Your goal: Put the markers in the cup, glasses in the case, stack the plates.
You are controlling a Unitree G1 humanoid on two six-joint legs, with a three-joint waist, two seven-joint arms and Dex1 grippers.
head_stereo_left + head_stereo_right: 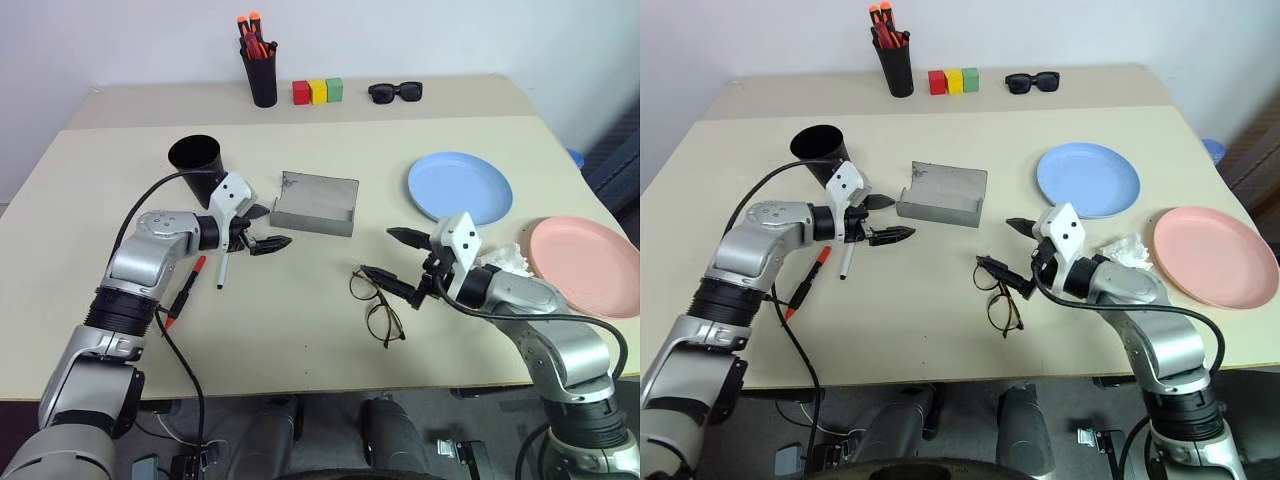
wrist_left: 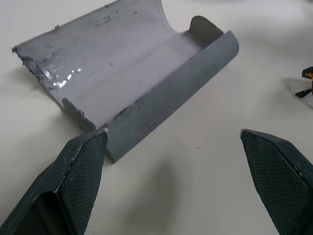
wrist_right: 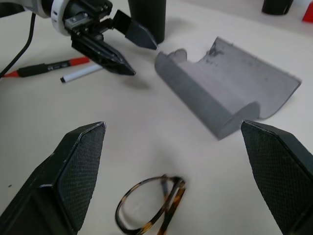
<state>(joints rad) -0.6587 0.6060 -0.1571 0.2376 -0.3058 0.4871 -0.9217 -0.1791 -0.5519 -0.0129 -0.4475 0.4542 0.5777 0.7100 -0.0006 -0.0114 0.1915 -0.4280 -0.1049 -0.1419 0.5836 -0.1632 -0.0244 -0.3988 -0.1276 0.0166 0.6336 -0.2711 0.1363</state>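
A: Item: glasses (image 1: 378, 304), laid just beside the right gripper (image 1: 393, 258) (fingers spread, nothing held).

B: Noted; case (image 1: 316, 203) lies open nearby. Frame is best pinched at the bridge, lenses spared.

Bright even light, soft shadows, sharp

A matte grey hinged case (image 1: 316, 203) lies open mid-table beside a plain black tapered cup (image 1: 196, 166) and tortoiseshell-framed clear-lens glasses (image 3: 151, 205). A red-and-black marker (image 1: 186, 291) and a white black-capped marker (image 1: 221, 272) lie toward the left edge. Toward the right edge are a light blue round plate (image 1: 460, 187) and a salmon pink round plate (image 1: 586, 264).
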